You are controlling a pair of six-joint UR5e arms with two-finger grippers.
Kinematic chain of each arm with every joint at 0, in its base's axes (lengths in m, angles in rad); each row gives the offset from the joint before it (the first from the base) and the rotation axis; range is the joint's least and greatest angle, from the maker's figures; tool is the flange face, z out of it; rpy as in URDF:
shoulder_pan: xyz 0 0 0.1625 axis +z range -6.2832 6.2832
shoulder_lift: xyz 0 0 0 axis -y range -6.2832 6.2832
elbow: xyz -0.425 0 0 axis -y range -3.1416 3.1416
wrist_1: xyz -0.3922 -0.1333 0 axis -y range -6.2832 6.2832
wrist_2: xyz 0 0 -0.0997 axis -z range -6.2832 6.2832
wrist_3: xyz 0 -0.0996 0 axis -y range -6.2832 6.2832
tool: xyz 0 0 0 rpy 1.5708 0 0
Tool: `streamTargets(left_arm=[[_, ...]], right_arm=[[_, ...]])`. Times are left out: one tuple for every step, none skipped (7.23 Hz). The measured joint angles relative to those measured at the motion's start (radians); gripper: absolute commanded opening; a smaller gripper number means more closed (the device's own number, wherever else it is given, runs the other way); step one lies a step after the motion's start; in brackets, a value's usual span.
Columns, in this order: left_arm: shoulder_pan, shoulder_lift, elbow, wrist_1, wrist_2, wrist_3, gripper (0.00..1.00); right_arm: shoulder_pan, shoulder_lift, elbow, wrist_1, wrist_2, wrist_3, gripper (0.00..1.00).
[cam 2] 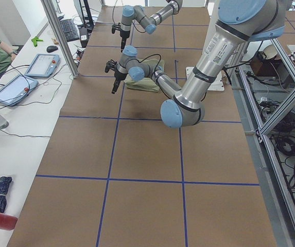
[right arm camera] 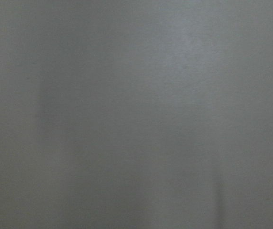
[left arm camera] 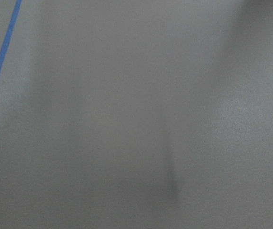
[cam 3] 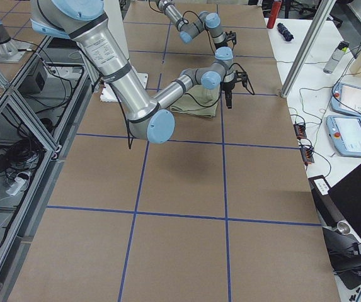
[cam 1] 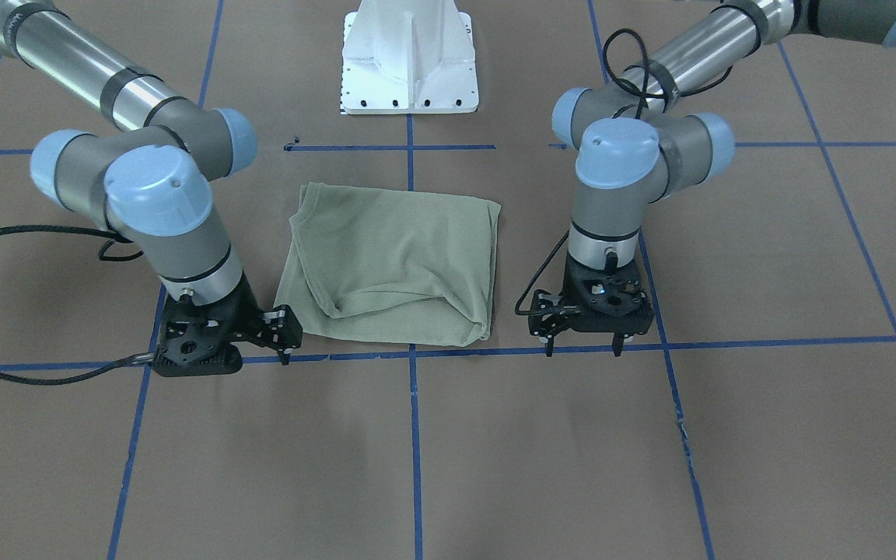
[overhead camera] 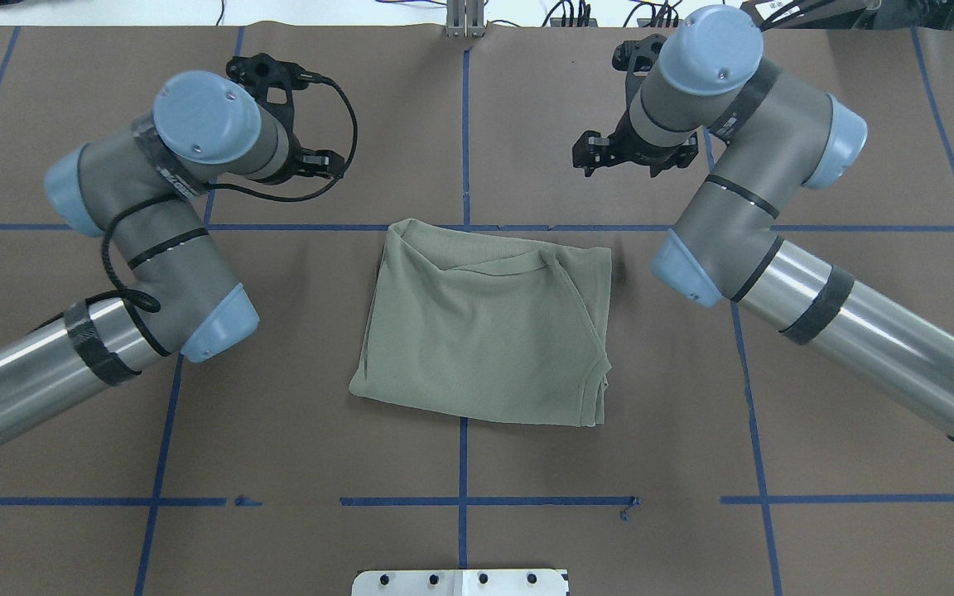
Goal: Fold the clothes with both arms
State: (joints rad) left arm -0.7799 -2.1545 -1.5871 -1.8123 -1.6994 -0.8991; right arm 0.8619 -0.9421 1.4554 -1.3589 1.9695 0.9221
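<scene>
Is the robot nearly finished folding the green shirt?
Nearly, it seems. Done: the shirt lies folded into a neat rectangle, with no sleeve sticking out. In hand: nothing. The left hand and the right hand hover open near its corners, holding no cloth. Left: maybe one more fold, maybe nothing.

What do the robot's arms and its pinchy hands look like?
Both the left arm and right arm are shiny silver tubes with grey joints, round light-blue caps and black bands. Loose black cables loop along them. The left gripper and right gripper are black, with two thin fingers each.
</scene>
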Motion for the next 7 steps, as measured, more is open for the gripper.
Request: streamTargets(left_arm=[[-0.063, 0.061, -0.097, 0.047, -0.062, 0.101, 1.00], [-0.135, 0.127, -0.165, 0.069, -0.130, 0.199, 1.00], [-0.209, 0.185, -0.200, 0.077, -0.182, 0.311, 1.00], [-0.295, 0.245, -0.214, 0.078, -0.236, 0.441, 1.00], [-0.398, 0.308, -0.216, 0.076, -0.302, 0.600, 1.00], [-0.517, 0.367, -0.208, 0.078, -0.366, 0.775, 1.00], [-0.618, 0.421, -0.195, 0.080, -0.418, 0.888, 1.00]], right_arm=[[0.075, -0.039, 0.015, -0.038, 0.059, -0.124, 1.00], [0.159, -0.092, 0.044, -0.093, 0.102, -0.286, 1.00], [0.244, -0.153, 0.075, -0.146, 0.133, -0.454, 1.00], [0.333, -0.218, 0.097, -0.186, 0.170, -0.608, 1.00], [0.429, -0.285, 0.106, -0.207, 0.216, -0.756, 1.00], [0.525, -0.357, 0.109, -0.217, 0.252, -0.896, 1.00], [0.603, -0.426, 0.110, -0.222, 0.279, -0.987, 1.00]])
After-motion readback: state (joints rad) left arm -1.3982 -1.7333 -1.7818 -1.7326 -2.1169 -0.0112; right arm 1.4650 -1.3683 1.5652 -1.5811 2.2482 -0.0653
